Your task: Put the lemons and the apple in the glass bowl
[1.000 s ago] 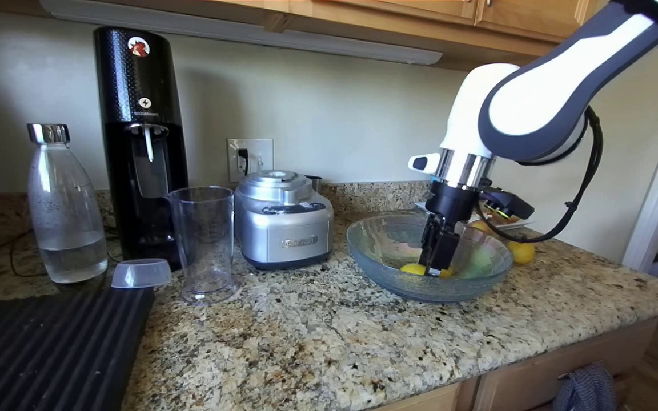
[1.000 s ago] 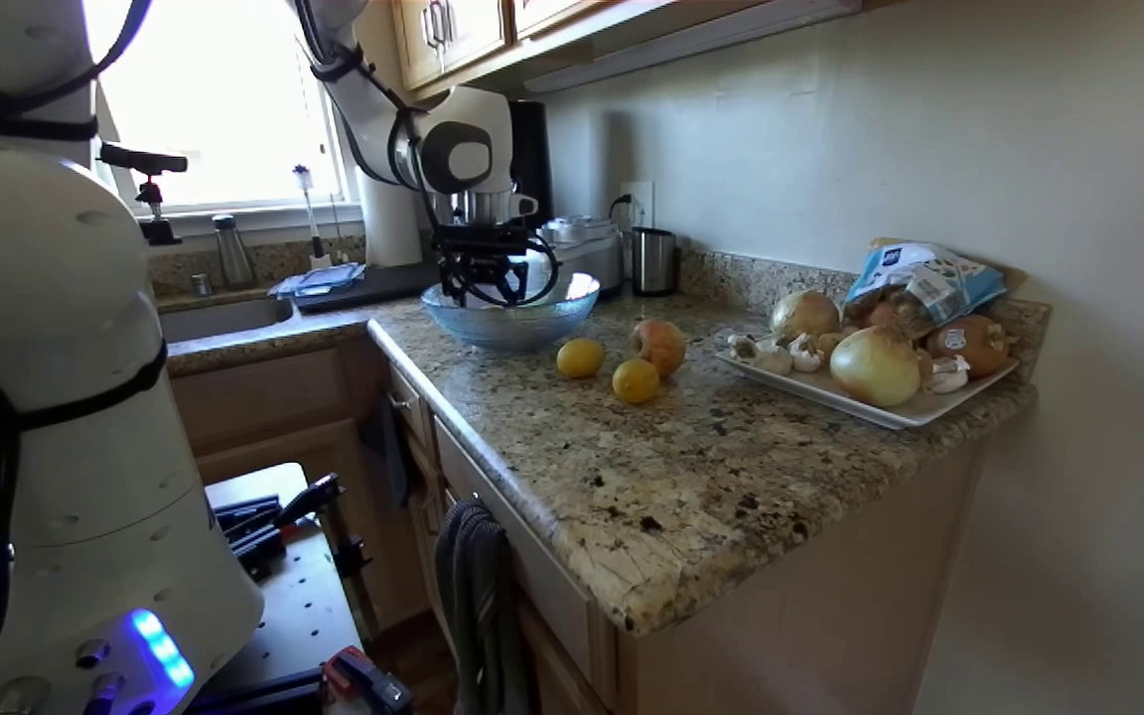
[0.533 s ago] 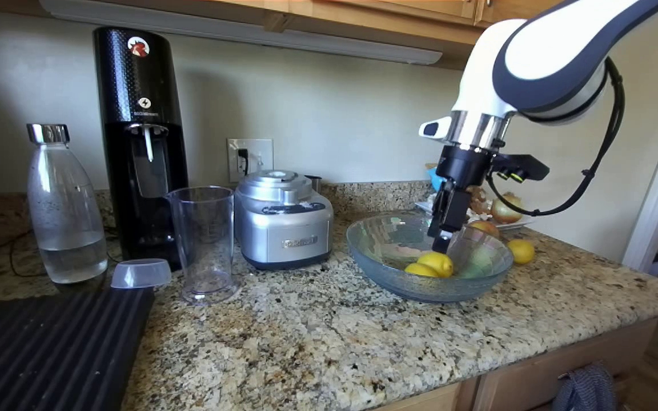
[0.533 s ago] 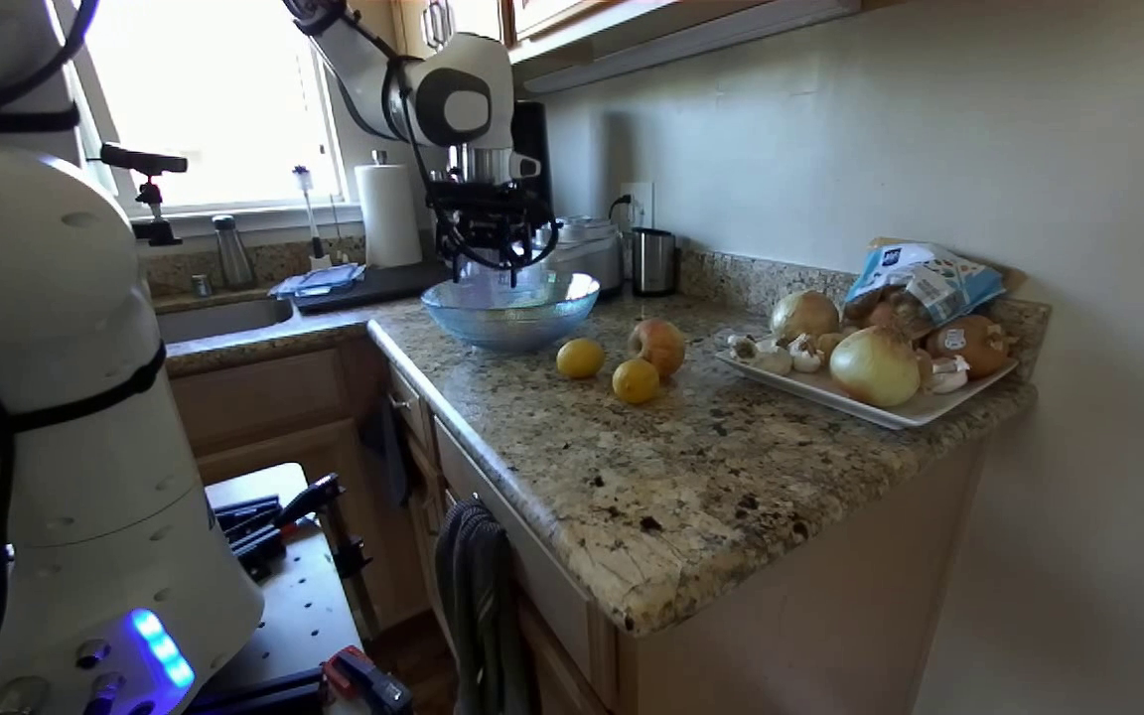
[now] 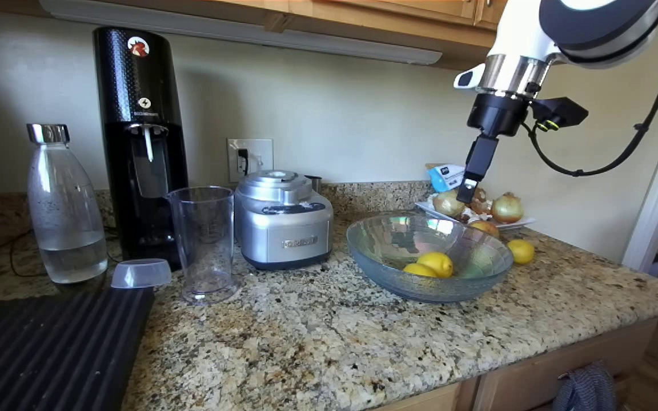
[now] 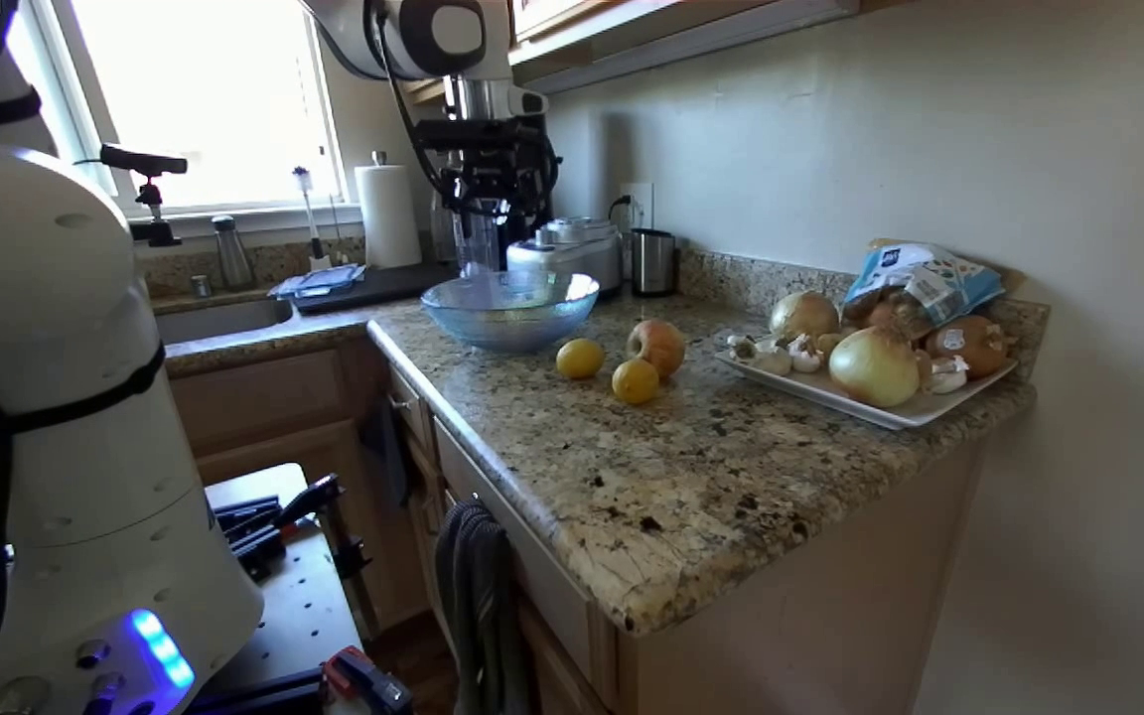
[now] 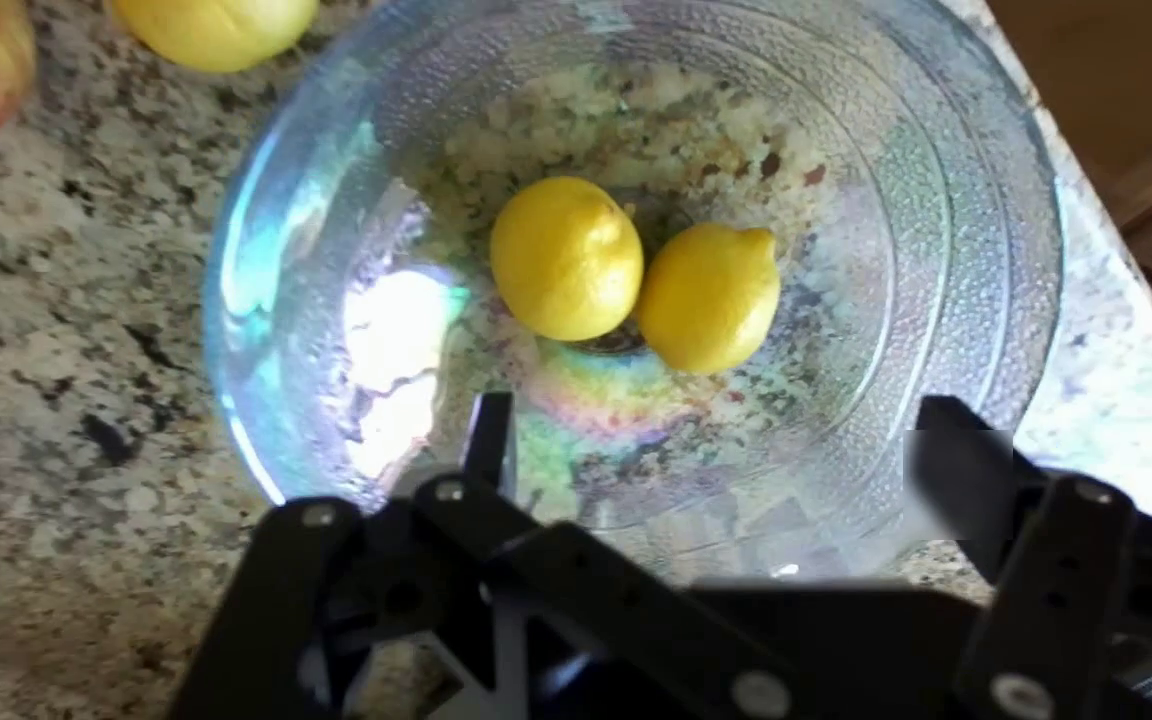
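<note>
Yellow, likely firm and waxy-slick, two lemons (image 6: 636,381) lie on the counter (image 6: 711,457) beside the apple (image 6: 658,347); I'd pinch each around its middle. Two more lemons (image 7: 566,258) sit inside the glass bowl (image 6: 512,324), the empty claw (image 7: 719,410) spread wide above.

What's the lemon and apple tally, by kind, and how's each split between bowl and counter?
Lemons: 4 (2 in the glass bowl, 2 on the counter)
Apple: 1 (on the counter)
Total: 5 (2 in the glass bowl, 3 on the counter)
</note>
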{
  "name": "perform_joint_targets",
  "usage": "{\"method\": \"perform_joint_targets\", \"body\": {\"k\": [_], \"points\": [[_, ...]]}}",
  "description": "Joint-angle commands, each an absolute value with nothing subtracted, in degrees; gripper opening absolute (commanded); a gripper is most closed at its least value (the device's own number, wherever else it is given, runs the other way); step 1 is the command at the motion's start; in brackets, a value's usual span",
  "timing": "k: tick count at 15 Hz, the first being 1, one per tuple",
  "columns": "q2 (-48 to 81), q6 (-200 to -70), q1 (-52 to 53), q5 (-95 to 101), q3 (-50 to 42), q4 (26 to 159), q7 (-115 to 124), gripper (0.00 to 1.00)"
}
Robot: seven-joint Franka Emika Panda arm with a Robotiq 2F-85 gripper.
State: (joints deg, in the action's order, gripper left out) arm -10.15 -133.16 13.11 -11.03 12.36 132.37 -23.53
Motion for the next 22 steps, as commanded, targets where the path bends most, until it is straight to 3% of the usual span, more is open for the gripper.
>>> {"method": "perform_joint_targets", "body": {"k": [1, 10, 22], "points": [[-15.0, -132.4, 10.9, -6.5, 9.8, 136.2, -17.6, 1.00], [-11.5, -134.5, 3.1, 1.6, 2.9, 138.9, -11.0, 1.00], [2.9, -141.2, -0.4, 0.7, -1.5, 137.2, -19.9, 1.00]]}}
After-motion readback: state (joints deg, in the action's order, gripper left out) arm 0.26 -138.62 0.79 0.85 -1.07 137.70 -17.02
